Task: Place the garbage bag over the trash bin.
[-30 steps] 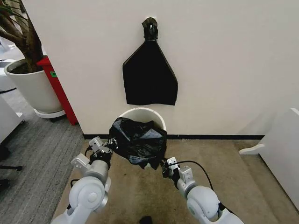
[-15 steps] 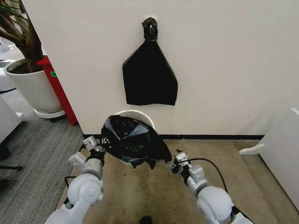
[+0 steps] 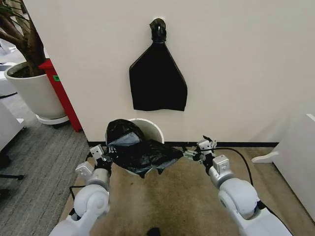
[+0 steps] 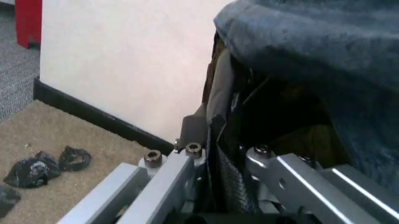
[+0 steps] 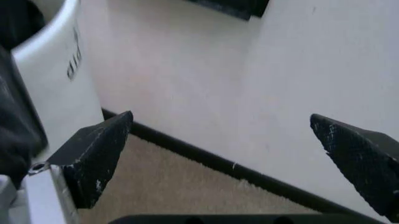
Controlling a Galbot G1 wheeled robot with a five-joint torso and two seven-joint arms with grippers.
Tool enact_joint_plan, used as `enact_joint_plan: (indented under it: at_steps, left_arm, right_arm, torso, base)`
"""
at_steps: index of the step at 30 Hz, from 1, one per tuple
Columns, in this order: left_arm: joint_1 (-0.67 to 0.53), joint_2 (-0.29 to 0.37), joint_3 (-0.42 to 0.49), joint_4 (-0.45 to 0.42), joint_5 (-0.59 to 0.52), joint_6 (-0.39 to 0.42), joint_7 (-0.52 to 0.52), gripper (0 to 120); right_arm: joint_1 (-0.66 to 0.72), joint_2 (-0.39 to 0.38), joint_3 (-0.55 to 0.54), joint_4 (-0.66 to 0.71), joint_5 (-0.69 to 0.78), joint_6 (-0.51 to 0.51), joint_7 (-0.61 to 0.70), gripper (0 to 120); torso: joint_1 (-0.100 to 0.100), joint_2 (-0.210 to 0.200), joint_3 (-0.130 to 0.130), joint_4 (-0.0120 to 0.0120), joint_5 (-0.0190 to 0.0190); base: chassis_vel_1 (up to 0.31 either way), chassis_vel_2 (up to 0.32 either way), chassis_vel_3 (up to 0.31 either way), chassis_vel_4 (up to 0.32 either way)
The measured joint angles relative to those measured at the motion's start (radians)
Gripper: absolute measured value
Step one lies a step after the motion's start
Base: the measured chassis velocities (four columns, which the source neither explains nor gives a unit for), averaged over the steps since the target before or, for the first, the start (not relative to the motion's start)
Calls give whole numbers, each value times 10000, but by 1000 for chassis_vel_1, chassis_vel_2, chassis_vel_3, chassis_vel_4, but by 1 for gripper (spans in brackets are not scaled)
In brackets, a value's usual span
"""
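Garbage bag [image 3: 139, 150]: black, crinkled, draped over the near and left part of the bin's rim, bunched higher at the left, stretched to a thin point toward the right; seen close up in the left wrist view as glossy folds [image 4: 311, 56].
Trash bin [image 3: 150, 127]: round, cream-white, standing on the floor against the wall's dark baseboard; far rim and part of the inner wall uncovered; white side with a small dark marking [image 5: 56, 84] in the right wrist view.
Left end effector [image 3: 106, 152]: at the bin's left side, closed onto the bag's edge, plastic pinched between the metal fingers [image 4: 187, 154].
Right end effector [image 3: 193, 153]: to the right of the bin, just beside the bag's stretched tip, well above the beige carpet; black fingertips [image 5: 93, 154] spread wide apart with nothing between them, wall and baseboard visible through the gap.
Flat black bag [image 3: 157, 78]: hanging on the wall above the bin from a knotted top.
Plant pot [image 3: 32, 93]: white, at far left, beside a red panel [image 3: 61, 93].
Dark scraps [image 4: 44, 165]: a few small pieces on the carpet near the baseboard.
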Motion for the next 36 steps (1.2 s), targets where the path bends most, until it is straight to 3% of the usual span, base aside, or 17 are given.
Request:
enact_joint_plan:
  at_steps: [7,13,17,23,36]
  left_arm:
    - [-56,109,-76,95,181,-53,73,5]
    - [22,77,85,228,492,-78,190,5]
    - [26,110,385,291,645,-98,225,5]
    - [-92,128,686,381,697,-92,239,5]
    - [-76,127,946,395,710,-66,355,5]
  right_arm:
    - [-180,-294,-17,250,609,59,86,100]
    - [306,-324,-217,830,178,1209,-345,100]
    - [893,-715,-1146,958,-1475,2495,-1134,100]
    - [1780,-899,-3010,374,-3403,3056,-1559,100]
    - [3758,-681,-4867,-1176,-3824,2556,-1780,100]
  torso:
    - [0,0,0,-1,0]
    - [0,0,0,0,0]
    - [0,0,0,0,0]
    - [0,0,0,0,-1]
    - [0,0,0,1,-2]
  base:
    - [0,0,0,0]
    - [0,0,0,0]
    - [0,0,0,0]
    - [0,0,0,0]
    - [0,0,0,0]
